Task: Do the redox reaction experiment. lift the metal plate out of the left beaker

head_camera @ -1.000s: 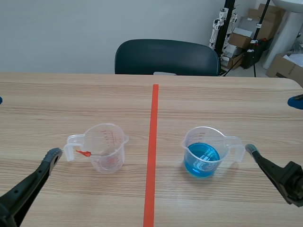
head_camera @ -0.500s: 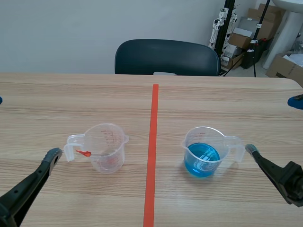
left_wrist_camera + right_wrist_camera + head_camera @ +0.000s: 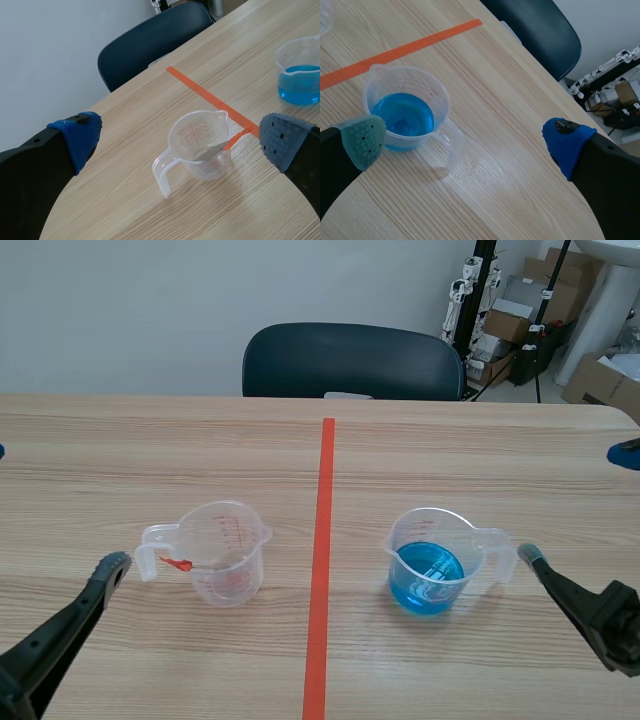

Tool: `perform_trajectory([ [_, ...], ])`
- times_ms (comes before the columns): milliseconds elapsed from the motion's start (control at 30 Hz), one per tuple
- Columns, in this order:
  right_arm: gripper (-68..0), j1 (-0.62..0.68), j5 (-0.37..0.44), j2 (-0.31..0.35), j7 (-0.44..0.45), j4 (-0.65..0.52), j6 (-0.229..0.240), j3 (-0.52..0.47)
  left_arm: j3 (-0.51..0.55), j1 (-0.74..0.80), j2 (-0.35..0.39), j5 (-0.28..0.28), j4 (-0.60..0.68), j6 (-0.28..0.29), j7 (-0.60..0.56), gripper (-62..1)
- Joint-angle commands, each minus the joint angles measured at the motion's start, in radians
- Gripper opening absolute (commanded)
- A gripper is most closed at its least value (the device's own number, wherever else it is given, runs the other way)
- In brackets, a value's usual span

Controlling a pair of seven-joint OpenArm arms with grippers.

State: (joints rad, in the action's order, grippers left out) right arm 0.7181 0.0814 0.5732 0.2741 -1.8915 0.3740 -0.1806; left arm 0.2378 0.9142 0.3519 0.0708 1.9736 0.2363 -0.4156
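1. The left beaker (image 3: 222,552), clear plastic, stands on the table (image 3: 100,460) to the left of the orange-red tape line (image 3: 322,540), with its handle turned toward the left arm's side. The metal plate (image 3: 209,152) leans inside it, with an orange-red tab (image 3: 235,141) sticking out past the rim.
2. Across the tape line, well apart from the first, the right beaker (image 3: 428,565) holds blue liquid. Its handle points toward the right arm.
3. Beyond the table's far edge stands a dark chair (image 3: 350,360), and farther off to the right are stacked cardboard boxes (image 3: 520,315).
4. Nothing differs from half a second before: both beakers, the plate and both arms sit as they did.
5. The left end effector (image 3: 180,142) hangs low over the near left of the table, its fingers spread wide and pinching nothing. The left beaker stands ahead of it, untouched.
6. The right end effector (image 3: 465,142) hangs low at the near right, also spread and empty. The right beaker stands just ahead of its grey-green pad.
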Motion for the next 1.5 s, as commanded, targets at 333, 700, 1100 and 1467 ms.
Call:
perform_trajectory([
  [333,0.4,-0.122,-0.009,0.006,0.065,-0.018,0.082,0.042,-0.002,-0.014,-0.005,0.001,0.009,0.012,0.014,1.4],
  [700,0.4,-0.253,-0.034,0.006,0.019,-0.018,0.14,0.198,-0.002,-0.014,-0.005,-0.087,-0.019,0.014,-0.007,1.4],
  [1100,0.4,-0.401,-0.09,0.006,-0.014,-0.018,0.294,0.362,-0.002,-0.014,-0.005,-0.1,-0.454,0.027,-0.358,1.4],
  [1467,0.4,-0.497,-0.135,0.006,0.006,-0.014,0.346,0.469,-0.002,-0.014,-0.005,-0.105,-0.793,0.153,-0.684,1.4],
])
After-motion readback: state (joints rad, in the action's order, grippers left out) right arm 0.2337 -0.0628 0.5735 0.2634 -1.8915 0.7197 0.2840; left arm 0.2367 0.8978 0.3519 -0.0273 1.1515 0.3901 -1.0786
